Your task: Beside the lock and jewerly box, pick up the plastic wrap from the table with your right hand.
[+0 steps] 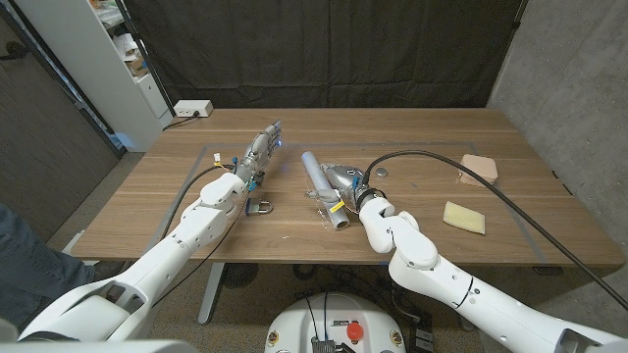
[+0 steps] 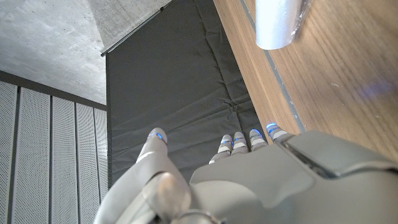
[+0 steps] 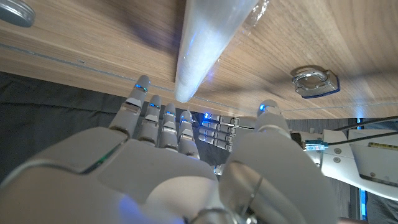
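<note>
Looking down from the head view, the plastic wrap [image 1: 324, 188] lies as a pale roll on the tabletop [image 1: 412, 137] near its middle, running from mid-table toward the front edge. The right hand [image 1: 349, 181] sits just beside it, apparently touching its side, though whether the fingers have closed round the roll cannot be told here. The lock [image 1: 260, 206] rests a little toward the left edge from the roll, close to the left hand [image 1: 257, 152], which stretches out over the wood with fingers extended and nothing in it. A pink box [image 1: 481, 167] and a yellow sponge [image 1: 465, 218] lie well apart, near the right edge.

In the left wrist view, the left hand's fingers are straight and apart, holding nothing; one end of the roll shows beyond them.

In the right wrist view, the right hand's fingers and thumb are spread on either side of the roll's end without clasping it.

By my judgement the reach is done; the grasp and lift remain.
</note>
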`<state>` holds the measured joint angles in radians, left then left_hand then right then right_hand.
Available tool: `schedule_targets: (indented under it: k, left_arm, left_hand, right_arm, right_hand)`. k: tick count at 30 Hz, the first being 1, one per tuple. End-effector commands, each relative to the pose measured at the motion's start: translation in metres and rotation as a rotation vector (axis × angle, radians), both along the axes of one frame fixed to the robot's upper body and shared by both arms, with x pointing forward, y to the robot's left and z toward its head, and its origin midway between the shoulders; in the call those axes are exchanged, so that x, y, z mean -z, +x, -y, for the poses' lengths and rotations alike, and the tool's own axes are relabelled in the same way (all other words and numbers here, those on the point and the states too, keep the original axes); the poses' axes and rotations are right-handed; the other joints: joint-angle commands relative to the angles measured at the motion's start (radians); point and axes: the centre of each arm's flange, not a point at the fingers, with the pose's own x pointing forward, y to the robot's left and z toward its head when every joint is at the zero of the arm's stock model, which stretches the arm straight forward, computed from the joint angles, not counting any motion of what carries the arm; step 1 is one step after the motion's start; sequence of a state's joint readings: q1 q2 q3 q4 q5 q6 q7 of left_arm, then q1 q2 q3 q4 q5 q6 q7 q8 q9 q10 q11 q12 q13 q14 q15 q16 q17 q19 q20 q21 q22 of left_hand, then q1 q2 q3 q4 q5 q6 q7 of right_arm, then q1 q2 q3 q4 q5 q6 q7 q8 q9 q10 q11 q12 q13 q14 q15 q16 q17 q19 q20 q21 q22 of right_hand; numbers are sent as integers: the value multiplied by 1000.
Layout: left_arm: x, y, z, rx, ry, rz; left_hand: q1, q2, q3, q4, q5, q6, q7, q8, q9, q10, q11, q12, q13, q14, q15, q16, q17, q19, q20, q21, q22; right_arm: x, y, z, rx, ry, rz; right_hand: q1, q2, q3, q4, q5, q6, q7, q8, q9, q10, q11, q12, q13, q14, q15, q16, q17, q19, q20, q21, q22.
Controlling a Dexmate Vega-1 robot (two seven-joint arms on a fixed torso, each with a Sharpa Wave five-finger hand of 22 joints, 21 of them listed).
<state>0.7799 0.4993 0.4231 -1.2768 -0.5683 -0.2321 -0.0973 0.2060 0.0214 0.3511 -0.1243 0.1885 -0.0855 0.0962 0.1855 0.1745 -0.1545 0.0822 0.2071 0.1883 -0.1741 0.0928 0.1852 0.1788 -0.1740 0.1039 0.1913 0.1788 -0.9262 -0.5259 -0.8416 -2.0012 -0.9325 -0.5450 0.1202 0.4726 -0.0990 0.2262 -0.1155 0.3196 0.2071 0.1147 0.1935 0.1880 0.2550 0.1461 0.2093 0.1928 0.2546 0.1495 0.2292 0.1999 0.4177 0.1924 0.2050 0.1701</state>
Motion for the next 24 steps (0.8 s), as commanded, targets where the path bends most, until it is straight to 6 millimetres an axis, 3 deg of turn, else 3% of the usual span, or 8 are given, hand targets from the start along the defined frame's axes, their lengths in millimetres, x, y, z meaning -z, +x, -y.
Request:
schedule_targets:
  k: [1, 24]
  left_arm:
    - [1, 2, -1, -3, -1, -6]
    - [1, 8, -4, -7, -4, -16]
  left_hand:
    - [15, 1, 1, -3, -3, 7, 0, 4, 4, -5, -5, 1, 4, -57, 7, 1, 3, -119, 8, 7, 4]
    - [16, 3, 0, -4, -3, 6, 1, 3, 5, -6, -5, 1, 4, -59, 7, 2, 3, -122, 12, 7, 4]
  right_arm:
    - [1, 7, 0, 23, 39, -25]
    - [6, 7, -9, 89, 50, -12]
  right_hand:
    - [25, 3, 4, -12, 13, 17, 4, 7, 3, 49, -12, 17, 4, 34, -5, 12, 4, 24, -4, 11, 3]
    - [55, 5, 7, -21, 24, 53, 15, 17, 2, 78, 3, 14, 7, 104, 42, 26, 4, 98, 15, 22, 4]
